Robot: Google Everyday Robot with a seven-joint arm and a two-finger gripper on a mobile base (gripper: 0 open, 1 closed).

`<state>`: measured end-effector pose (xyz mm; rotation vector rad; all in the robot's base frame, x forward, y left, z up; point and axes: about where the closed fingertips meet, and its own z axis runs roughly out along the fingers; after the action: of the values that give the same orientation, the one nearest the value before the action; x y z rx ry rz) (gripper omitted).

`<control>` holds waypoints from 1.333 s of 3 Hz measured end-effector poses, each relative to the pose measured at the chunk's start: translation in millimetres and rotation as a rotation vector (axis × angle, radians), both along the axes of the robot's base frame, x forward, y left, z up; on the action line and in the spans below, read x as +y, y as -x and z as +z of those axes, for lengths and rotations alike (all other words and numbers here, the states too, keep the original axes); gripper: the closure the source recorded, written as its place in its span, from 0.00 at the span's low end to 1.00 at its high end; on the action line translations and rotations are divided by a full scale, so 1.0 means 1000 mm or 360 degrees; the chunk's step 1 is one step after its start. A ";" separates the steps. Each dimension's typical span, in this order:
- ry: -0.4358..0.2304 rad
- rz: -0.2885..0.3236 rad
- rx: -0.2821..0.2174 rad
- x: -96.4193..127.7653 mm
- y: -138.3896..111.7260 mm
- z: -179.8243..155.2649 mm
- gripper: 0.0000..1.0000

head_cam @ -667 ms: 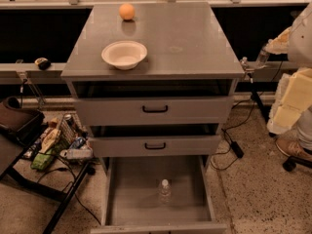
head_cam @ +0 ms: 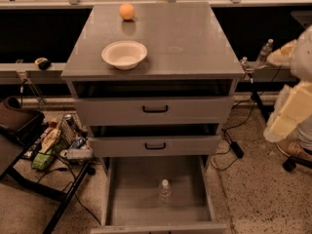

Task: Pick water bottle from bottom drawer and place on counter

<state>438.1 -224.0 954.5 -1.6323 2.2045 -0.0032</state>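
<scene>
Clear white-capped plastic water bottle [head_cam: 165,191] upright on the flat grey floor of the open bottom drawer [head_cam: 127,199].
Above the drawer, glossy grey counter [head_cam: 195,38] with round white bowl [head_cam: 124,54] and orange sphere [head_cam: 126,11]; well right of the drawer, cream blocky gripper [head_cam: 278,128], grip impossible to tell.

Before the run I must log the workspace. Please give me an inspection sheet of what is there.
surface: counter, grey, carries a bowl and an orange ball.
job's things: water bottle upright in the open bottom drawer.
clutter: mixed items on the floor, left.
gripper: in view; pale arm at right edge.
cables: black cables on the floor, both sides.
surroundings: second bottle on the right ledge.
</scene>
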 end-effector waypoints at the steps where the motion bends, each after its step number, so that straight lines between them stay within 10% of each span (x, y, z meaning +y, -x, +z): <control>1: -0.0291 -0.0007 0.0058 -0.017 0.004 -0.086 0.00; 4: -0.1205 -0.0006 -0.0318 -0.065 -0.031 -0.220 0.00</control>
<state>469.4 -288.7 734.7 -1.1363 1.7368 0.5680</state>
